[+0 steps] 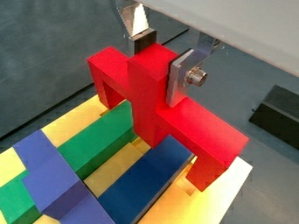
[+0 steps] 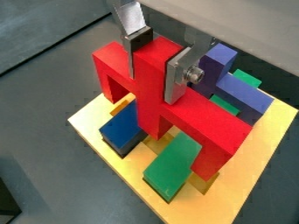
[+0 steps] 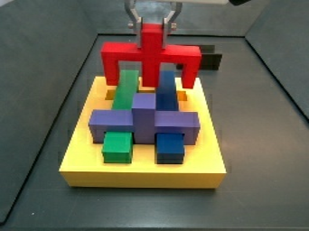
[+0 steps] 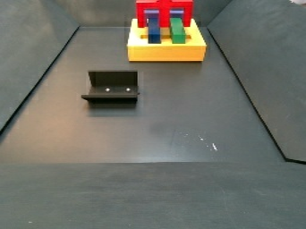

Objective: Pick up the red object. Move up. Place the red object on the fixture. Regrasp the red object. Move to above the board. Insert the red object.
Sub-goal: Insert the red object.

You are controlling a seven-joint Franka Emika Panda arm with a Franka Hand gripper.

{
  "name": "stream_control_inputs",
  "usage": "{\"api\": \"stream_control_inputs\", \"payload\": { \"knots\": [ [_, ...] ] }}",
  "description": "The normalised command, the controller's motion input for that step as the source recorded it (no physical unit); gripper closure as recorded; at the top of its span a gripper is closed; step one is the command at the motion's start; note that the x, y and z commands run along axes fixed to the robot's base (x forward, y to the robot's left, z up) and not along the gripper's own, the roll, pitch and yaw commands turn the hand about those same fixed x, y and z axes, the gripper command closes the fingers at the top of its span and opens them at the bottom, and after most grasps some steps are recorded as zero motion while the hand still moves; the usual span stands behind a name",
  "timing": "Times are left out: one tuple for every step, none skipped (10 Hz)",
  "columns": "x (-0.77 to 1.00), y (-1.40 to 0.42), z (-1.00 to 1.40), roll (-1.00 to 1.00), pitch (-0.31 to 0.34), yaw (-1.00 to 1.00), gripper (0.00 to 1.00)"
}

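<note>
My gripper [image 1: 160, 59] is shut on the centre stub of the red object [image 1: 176, 118], a bridge-shaped block with its three legs pointing down. It holds the block upright over the far end of the yellow board [image 3: 145, 167], above the green bar [image 3: 126, 90] and the blue bar [image 3: 167, 90]. Both wrist views show the silver fingers [image 2: 177, 74] clamping the stub. The legs hang close to the bars; I cannot tell if they touch. In a side view the red object [image 4: 164, 13] is at the board [image 4: 167, 49], with the gripper above the frame.
The dark fixture [image 4: 111, 88] stands on the grey floor away from the board, and shows behind the board in a side view [image 3: 209, 61]. A purple bar [image 3: 143, 119] crosses the board's middle. Grey walls enclose the floor.
</note>
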Motion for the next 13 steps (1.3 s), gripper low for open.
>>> {"api": "stream_control_inputs", "payload": {
  "knots": [
    [-0.07,0.00,-0.09,0.00,-0.056,0.00,1.00],
    [0.00,0.00,-0.17,0.00,-0.059,0.00,1.00],
    [-0.02,0.00,-0.25,0.00,-0.096,0.00,1.00],
    [0.00,0.00,-0.31,-0.01,-0.117,0.00,1.00],
    [0.00,0.02,-0.36,-0.02,-0.114,0.00,1.00],
    [0.00,0.05,-0.33,-0.03,-0.116,0.00,1.00],
    [0.00,0.09,-0.25,-0.04,-0.120,0.00,1.00],
    [0.00,0.14,-0.16,-0.09,-0.107,0.00,1.00],
    [-0.01,0.13,-0.08,-0.11,-0.093,0.00,1.00],
    [-0.02,0.06,-0.07,-0.08,-0.087,0.00,1.00],
    [-0.04,0.01,-0.16,-0.11,-0.136,0.00,1.00],
    [-0.06,0.00,-0.31,-0.15,-0.207,0.00,1.00],
    [-0.09,0.00,-0.44,-0.19,-0.249,0.00,1.00]
  ]
}}
